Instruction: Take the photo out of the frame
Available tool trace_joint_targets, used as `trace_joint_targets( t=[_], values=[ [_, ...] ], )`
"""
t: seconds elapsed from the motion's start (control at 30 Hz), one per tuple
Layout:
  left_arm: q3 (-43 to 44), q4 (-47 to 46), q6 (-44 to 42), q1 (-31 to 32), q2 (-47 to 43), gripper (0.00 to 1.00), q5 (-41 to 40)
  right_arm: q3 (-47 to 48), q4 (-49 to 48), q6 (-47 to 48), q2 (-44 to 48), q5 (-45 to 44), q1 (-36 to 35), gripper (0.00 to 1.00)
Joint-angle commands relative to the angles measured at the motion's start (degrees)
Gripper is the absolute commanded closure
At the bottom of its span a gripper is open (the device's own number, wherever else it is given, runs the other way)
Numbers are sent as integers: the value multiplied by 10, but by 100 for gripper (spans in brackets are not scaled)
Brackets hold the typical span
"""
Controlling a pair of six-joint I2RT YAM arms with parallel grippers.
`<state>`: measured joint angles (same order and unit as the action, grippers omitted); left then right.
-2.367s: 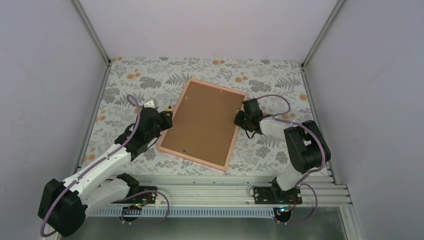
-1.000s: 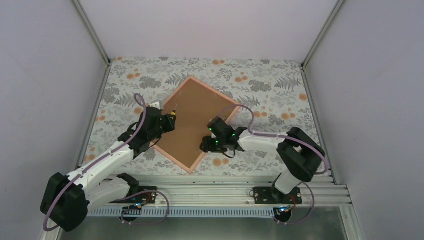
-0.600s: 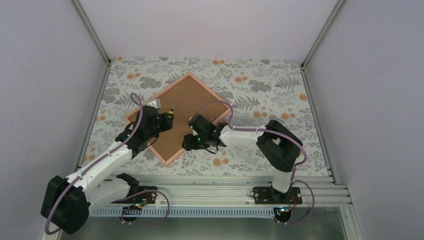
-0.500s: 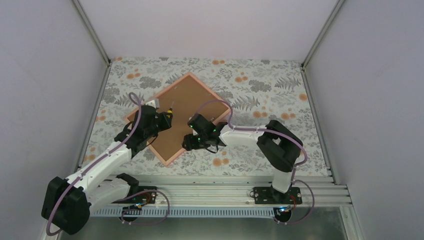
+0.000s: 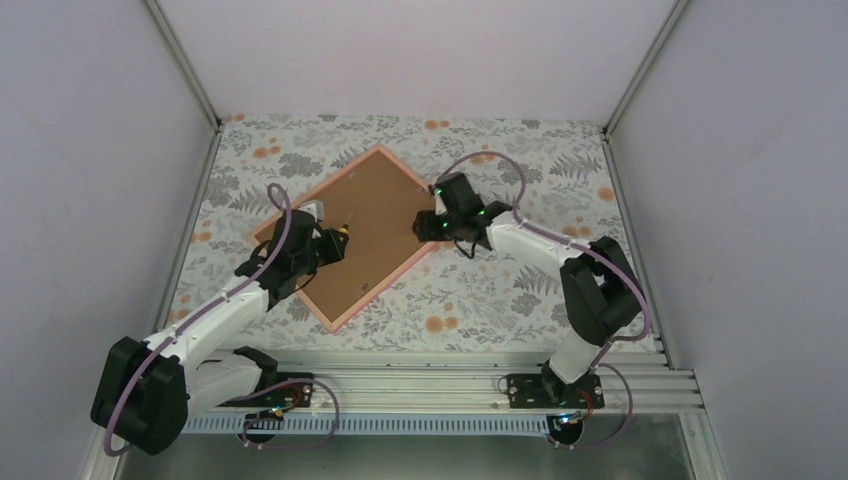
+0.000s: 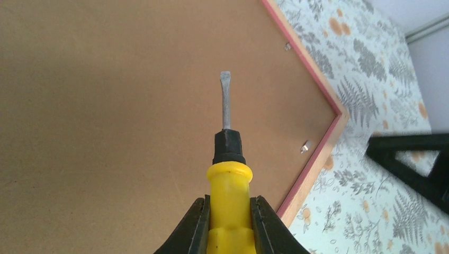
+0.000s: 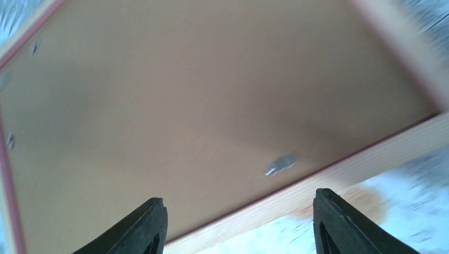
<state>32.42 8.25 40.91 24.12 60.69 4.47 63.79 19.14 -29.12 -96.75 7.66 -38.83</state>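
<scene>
At the frame's (image 6: 317, 156) right corner you now have your right gripper (image 7: 238, 206), moved up from the near edge, its jaws apart with nothing between them. Your left gripper (image 6: 229, 201) stays clamped on the yellow screwdriver (image 6: 228, 180), blade over the brown backing board (image 6: 106, 106); the photo lies hidden beneath that board

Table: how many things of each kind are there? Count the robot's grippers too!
picture frame: 1
screwdriver: 1
grippers: 2, the left gripper and the right gripper
Total: 4
</scene>
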Motion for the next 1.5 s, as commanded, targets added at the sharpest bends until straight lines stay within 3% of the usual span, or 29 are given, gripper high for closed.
trace_joint_targets(
  t=[0.0,0.23,0.67,1.0,1.47],
  values=[
    [11,-21,-28,-3,25,98,33,51,4,89,-27,-7,67,40],
    [15,-42,-43,-3,59,98,71,139,-4,139,-121,25,138,41],
    [19,-56,-57,-1,93,98,103,229,26,196,-254,54,147,44],
    [6,-47,-52,5,63,98,106,186,21,194,-253,28,146,59],
    [-7,-38,-33,46,36,98,104,63,4,145,-172,-28,147,80]
  ],
)
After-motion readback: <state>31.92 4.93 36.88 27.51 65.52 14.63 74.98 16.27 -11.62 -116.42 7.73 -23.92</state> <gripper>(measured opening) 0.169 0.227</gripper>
